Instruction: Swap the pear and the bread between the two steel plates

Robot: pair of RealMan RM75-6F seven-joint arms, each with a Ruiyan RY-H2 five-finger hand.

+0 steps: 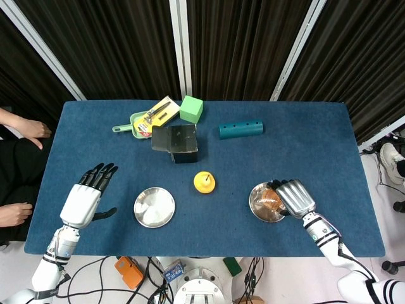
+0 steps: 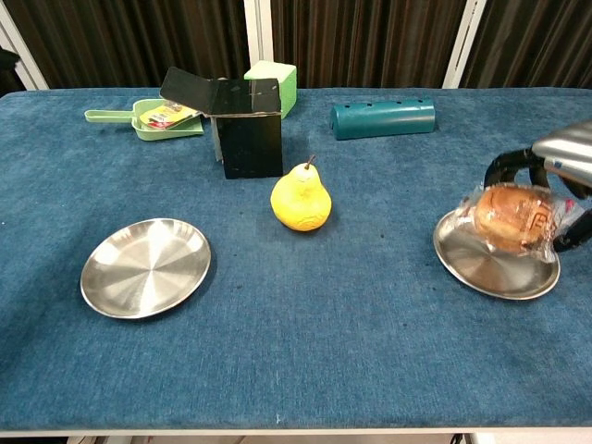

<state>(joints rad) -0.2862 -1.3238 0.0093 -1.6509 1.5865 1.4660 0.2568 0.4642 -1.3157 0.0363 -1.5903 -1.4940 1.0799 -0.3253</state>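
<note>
Left hand (image 1: 85, 200): silver-white back shell, black fingers (image 1: 100, 173), black thumb. Slim white forearm (image 1: 50, 263) below, dark bands at wrist. Right hand (image 1: 293, 197): brushed silver ribbed back plate, black fingers (image 2: 507, 165) beneath. Right forearm (image 1: 332, 245) white, black rings near wrist, small dark markings.
</note>
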